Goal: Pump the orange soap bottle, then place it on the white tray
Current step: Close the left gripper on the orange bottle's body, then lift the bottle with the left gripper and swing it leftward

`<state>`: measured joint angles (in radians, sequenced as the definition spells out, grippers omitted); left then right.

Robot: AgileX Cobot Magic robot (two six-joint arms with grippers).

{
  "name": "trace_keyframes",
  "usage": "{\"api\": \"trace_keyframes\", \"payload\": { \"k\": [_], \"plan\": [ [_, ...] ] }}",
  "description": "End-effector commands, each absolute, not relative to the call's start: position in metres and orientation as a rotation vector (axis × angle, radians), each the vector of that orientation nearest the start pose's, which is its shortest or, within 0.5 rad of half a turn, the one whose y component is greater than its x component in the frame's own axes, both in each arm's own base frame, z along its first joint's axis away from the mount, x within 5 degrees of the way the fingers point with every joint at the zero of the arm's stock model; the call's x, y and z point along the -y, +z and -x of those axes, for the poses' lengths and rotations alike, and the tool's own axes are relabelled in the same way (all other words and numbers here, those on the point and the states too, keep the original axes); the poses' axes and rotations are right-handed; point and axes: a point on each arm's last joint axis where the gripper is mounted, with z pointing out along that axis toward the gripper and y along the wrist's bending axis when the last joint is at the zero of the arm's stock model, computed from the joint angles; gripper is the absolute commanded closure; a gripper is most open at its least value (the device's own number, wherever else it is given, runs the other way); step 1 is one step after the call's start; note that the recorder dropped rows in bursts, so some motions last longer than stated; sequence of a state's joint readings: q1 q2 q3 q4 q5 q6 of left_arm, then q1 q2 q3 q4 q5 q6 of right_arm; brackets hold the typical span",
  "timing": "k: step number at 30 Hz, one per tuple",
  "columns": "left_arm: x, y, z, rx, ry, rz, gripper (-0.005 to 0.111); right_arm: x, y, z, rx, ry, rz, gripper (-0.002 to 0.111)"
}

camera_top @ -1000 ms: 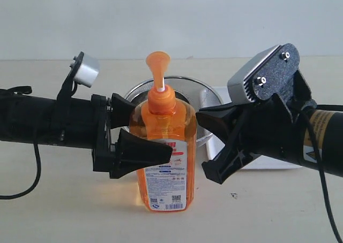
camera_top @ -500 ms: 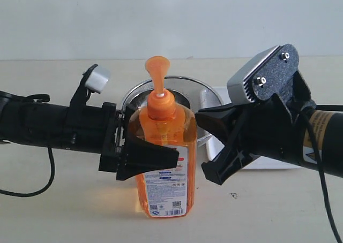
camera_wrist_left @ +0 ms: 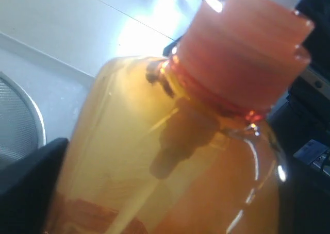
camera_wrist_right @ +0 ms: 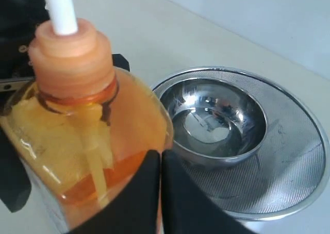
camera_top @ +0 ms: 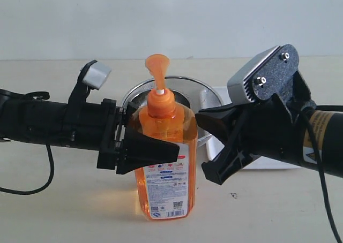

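Observation:
The orange soap bottle (camera_top: 163,122) stands upright on the table, its pump head (camera_top: 157,66) raised on the white stem. My left gripper (camera_top: 155,133) reaches in from the left and is closing on the bottle's body, one finger across the front and the other behind. The bottle (camera_wrist_left: 154,141) fills the left wrist view, with one dark finger (camera_wrist_left: 26,193) at its edge. My right gripper (camera_top: 199,118) is shut and holds nothing, its tips just right of the bottle's shoulder (camera_wrist_right: 77,120). Its pressed-together fingertips (camera_wrist_right: 161,159) show in the right wrist view. The white tray (camera_top: 213,97) lies behind the right arm, mostly hidden.
A wide steel mesh bowl (camera_top: 185,85) sits right behind the bottle with a smaller steel bowl (camera_wrist_right: 216,115) inside it, on the mesh (camera_wrist_right: 294,162). A black cable (camera_top: 45,173) trails on the table under the left arm.
My left gripper has slid right around the bottle and is closing on it. The bottle has shifted slightly nearer the camera. The right arm has not moved.

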<state>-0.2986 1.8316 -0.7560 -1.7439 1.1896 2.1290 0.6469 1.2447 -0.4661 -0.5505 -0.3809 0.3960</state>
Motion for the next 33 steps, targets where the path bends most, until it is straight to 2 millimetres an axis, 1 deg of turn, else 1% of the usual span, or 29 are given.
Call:
{"api": "trace_keyframes", "payload": {
  "k": [1, 2, 5, 8, 11, 14, 18, 23, 24, 25, 26, 27, 28, 31, 33],
  "plan": [
    [0.169, 0.169, -0.259, -1.717, -1.345, -1.054, 0.085, -0.158, 0.229, -0.179, -1.758, 0.535, 0.869, 0.108],
    [0.169, 0.170, -0.258, -1.715, -1.347, -1.054, 0.103, -0.158, 0.229, -0.178, -1.756, 0.535, 0.868, 0.108],
    [0.169, 0.170, -0.258, -1.713, -1.345, -1.056, 0.102, -0.154, 0.234, -0.176, -1.744, 0.506, 0.875, 0.108],
    [0.169, 0.170, -0.257, -1.724, -1.383, -1.043, 0.102, -0.145, 0.242, -0.171, -1.744, 0.427, 0.891, 0.108],
    [0.168, 0.174, -0.253, -1.713, -1.376, -1.096, 0.102, -0.134, 0.253, -0.164, -1.752, 0.364, 0.877, 0.108],
    [0.167, 0.185, -0.247, -1.710, -1.379, -1.129, 0.102, -0.125, 0.263, -0.157, -1.739, 0.333, 0.851, 0.108],
    [0.162, 0.215, -0.234, -1.636, -1.317, -1.148, 0.102, -0.114, 0.278, -0.146, -1.696, 0.315, 0.815, 0.108],
    [0.147, 0.258, -0.217, -1.663, -1.038, -1.068, 0.102, -0.102, 0.281, -0.139, -1.735, 0.257, 0.790, 0.108],
    [0.143, 0.270, -0.212, -1.647, -0.976, -1.047, 0.102, -0.100, 0.280, -0.139, -1.754, 0.241, 0.791, 0.108],
    [0.138, 0.282, -0.208, -1.637, -0.911, -1.014, 0.102, -0.099, 0.280, -0.139, -1.760, 0.226, 0.793, 0.108],
    [0.134, 0.288, -0.207, -1.646, -0.864, -0.975, 0.102, -0.098, 0.279, -0.138, -1.770, 0.216, 0.793, 0.108],
    [0.127, 0.301, -0.202, -1.634, -0.769, -0.919, 0.102, -0.098, 0.279, -0.138, -1.774, 0.213, 0.793, 0.108],
    [0.118, 0.310, -0.201, -1.645, -0.662, -0.843, 0.102, -0.097, 0.278, -0.138, -1.777, 0.211, 0.793, 0.108],
    [0.089, 0.329, -0.200, -1.680, -0.363, -0.597, 0.102, -0.097, 0.279, -0.138, -1.776, 0.212, 0.793, 0.108],
    [0.071, 0.335, -0.200, -1.700, -0.192, -0.456, 0.102, -0.098, 0.279, -0.138, -1.770, 0.216, 0.793, 0.108]
  ]
}}
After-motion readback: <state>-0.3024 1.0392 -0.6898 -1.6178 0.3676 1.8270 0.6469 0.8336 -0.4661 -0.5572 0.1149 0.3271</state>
